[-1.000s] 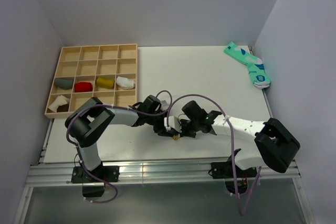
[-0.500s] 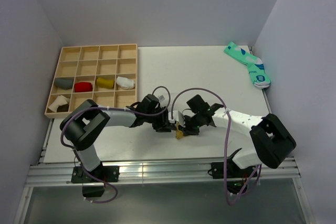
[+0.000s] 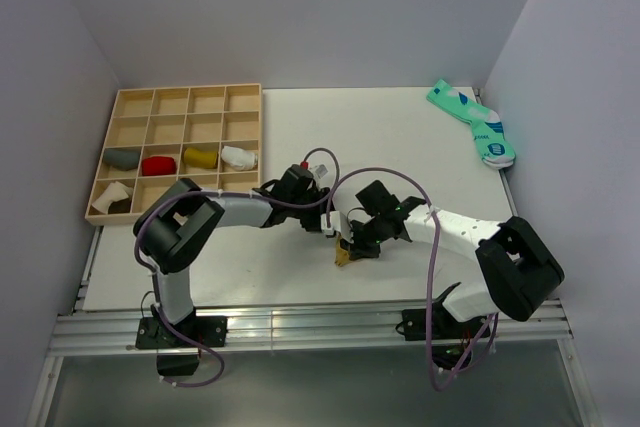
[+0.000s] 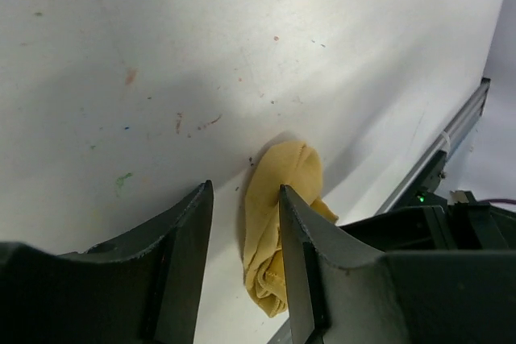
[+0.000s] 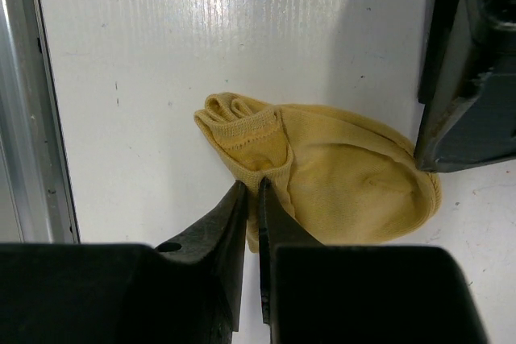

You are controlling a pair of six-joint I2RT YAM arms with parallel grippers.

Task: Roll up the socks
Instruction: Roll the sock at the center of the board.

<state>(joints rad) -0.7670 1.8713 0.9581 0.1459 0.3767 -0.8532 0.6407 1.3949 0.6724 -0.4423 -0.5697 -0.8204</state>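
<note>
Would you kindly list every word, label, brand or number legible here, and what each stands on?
None can be read.
The green-and-white socks at the far right corner carry blue and white markings, too small to tell if they are lettering.
The mustard-yellow sock and the wooden tray show no print.

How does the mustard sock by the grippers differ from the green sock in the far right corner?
The mustard sock is plain, the green sock patterned. The mustard sock is bunched and pinched by the right gripper; the green sock lies stretched out, untouched. Both rest on the table.
</note>
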